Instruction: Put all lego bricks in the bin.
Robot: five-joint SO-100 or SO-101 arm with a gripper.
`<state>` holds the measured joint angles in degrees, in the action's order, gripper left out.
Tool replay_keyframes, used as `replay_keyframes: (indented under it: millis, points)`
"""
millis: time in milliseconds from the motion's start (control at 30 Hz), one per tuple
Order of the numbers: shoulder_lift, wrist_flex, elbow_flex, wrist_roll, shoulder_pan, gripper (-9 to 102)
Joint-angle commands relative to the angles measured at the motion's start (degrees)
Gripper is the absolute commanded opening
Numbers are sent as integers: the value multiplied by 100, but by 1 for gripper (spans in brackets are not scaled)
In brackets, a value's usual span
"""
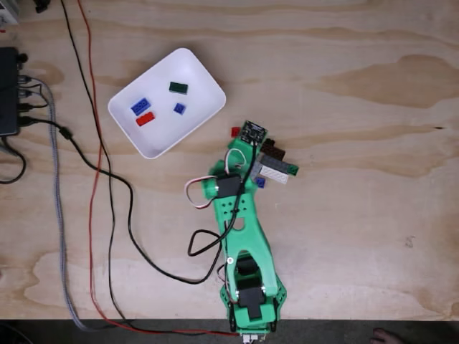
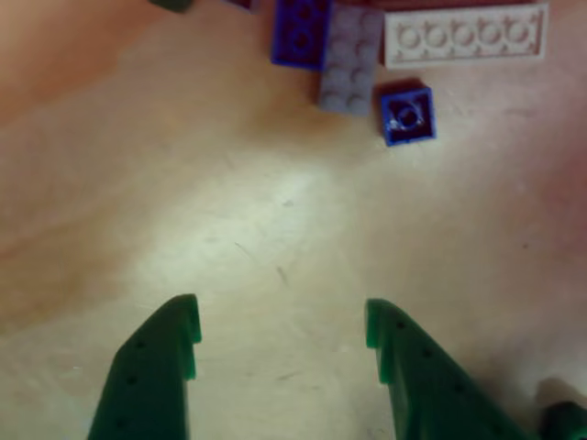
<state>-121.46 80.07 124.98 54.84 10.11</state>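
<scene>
Inside the bin [image 1: 208, 89], four lego bricks [image 1: 178, 88].

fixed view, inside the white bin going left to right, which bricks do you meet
In the bin: blue brick → red brick → dark green brick, with a small blue brick at nearly the same spot across, just below it.

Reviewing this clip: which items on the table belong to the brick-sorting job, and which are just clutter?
Job items:
- white bin, four bricks already inside
- loose lego bricks beside the arm
- white studded plate
- small blue brick
- grey brick
- gripper, fingers apart, empty

Clutter:
- black and red cables
- black box at left edge
</scene>
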Motion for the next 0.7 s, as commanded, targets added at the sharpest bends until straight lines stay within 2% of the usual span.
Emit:
replay_keyframes:
  millis: [0, 100, 333, 667]
  points:
    - [-369, -729, 1037, 1239, -800, 20]
    - [18, -1380, 1292, 1793, -1257, 20]
    - [1020, -2355, 1143, 2057, -1582, 18]
    - [1512, -2865, 1090, 2241, -1459, 17]
